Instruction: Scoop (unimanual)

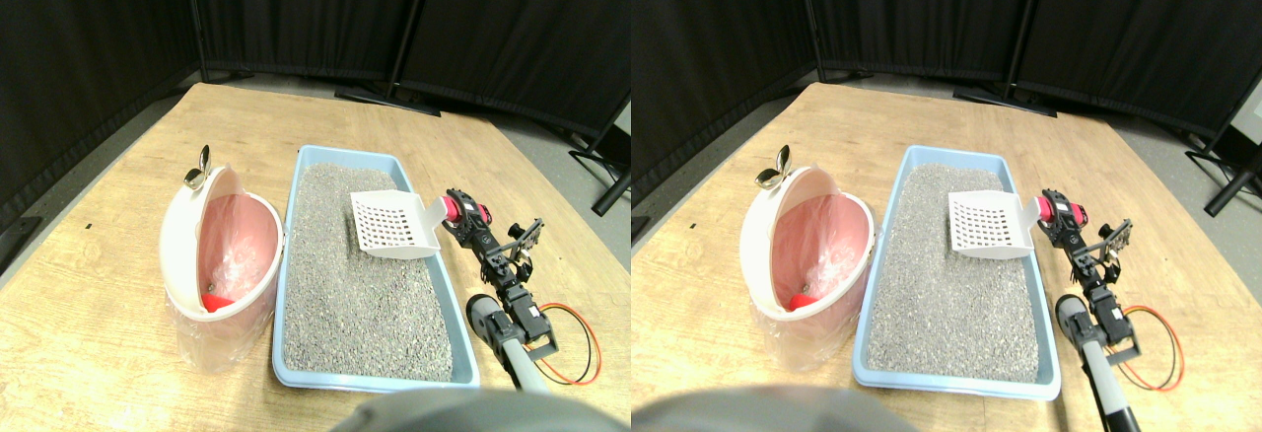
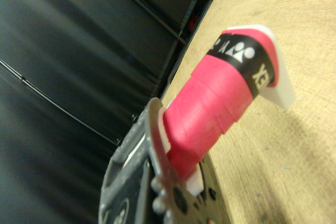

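Observation:
A white slotted scoop [image 1: 394, 225] hangs over the far right part of the grey litter [image 1: 365, 299] in a light blue tray [image 1: 292, 217]. Nothing shows on its blade. Its handle, wrapped in pink tape [image 1: 453, 209], sits in my right gripper [image 1: 465, 217], which is shut on it beside the tray's right rim. In the wrist view the pink handle [image 2: 210, 114] runs out from the dark jaw to its free end, away from the scoop's blade. Left of the tray stands a white bin with a pink liner [image 1: 222, 254], with a small red piece [image 1: 217, 302] at its bottom.
A gold clip [image 1: 200, 168] sits on the bin's far rim. A red and orange cable loop [image 1: 580, 341] lies on the wooden table right of my arm. Black curtain panels on stands close off the back.

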